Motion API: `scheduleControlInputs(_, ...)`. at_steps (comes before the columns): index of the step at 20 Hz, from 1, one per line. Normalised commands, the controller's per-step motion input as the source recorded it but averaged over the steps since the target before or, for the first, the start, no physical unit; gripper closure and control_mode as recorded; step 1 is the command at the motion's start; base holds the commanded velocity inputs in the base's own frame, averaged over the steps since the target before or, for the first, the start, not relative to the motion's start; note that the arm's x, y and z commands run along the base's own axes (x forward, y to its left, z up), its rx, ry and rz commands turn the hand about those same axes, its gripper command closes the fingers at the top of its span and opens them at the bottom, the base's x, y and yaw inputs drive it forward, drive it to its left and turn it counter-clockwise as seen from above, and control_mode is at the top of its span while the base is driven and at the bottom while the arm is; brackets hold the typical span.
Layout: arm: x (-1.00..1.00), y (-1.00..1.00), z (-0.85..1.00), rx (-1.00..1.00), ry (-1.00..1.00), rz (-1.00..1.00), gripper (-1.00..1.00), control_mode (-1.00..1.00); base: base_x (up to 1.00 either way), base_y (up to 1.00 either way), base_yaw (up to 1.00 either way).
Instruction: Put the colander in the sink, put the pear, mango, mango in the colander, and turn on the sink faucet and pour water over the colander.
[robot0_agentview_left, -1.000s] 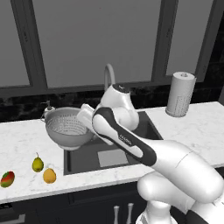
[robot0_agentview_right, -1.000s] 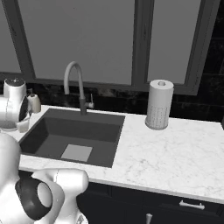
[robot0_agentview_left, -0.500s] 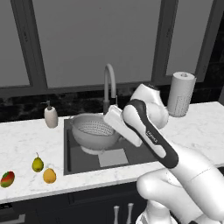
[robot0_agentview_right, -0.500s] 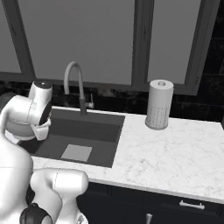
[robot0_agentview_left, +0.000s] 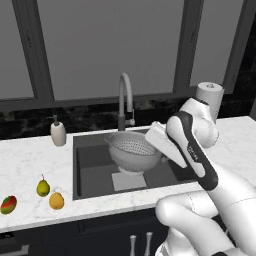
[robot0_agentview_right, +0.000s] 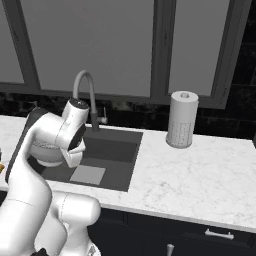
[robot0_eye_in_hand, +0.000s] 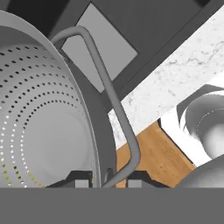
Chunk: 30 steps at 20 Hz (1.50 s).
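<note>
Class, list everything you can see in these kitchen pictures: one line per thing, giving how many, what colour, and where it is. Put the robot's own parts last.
colander: 1, silvery-white, held over the sink
sink: 1, dark grey, set in the counter
sink faucet: 1, grey, behind the sink
pear: 1, yellow-green, counter left of the sink
mango: 1, red-green, counter front left
round fruit: 1, orange-yellow, counter front left
soap bottle: 1, white, behind the sink's left corner
paper towel roll: 1, white, counter right of the sink
counter: 1, white marble
gripper: 1, dark tips, shut on the colander's rim
</note>
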Motion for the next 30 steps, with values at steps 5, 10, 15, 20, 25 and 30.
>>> scheduleControlInputs(5, 0.29, -0.59, -0.30, 0.00, 0.00, 0.03, 1.00, -1.00, 0.00, 0.00, 0.00)
scheduleControlInputs(10, 0.60, -0.43, -0.25, 0.00, 0.00, 0.20, 1.00, -1.00, 0.00, 0.00, 0.00)
scheduleControlInputs(15, 0.75, -0.06, -0.43, 0.00, 0.01, 0.29, 1.00, -1.00, 0.00, 0.00, 0.00)
scheduleControlInputs(20, 0.71, 0.00, -0.31, 0.00, 0.11, 0.32, 1.00, -1.00, 0.00, 0.00, 0.00)
scheduleControlInputs(25, 0.72, 0.00, -0.21, 0.01, 0.00, 0.20, 1.00, -1.00, 0.00, 0.00, 0.00)
scheduleControlInputs(30, 0.44, -0.01, -0.23, 0.00, 0.00, 0.02, 1.00, -1.00, 0.00, 0.00, 0.00)
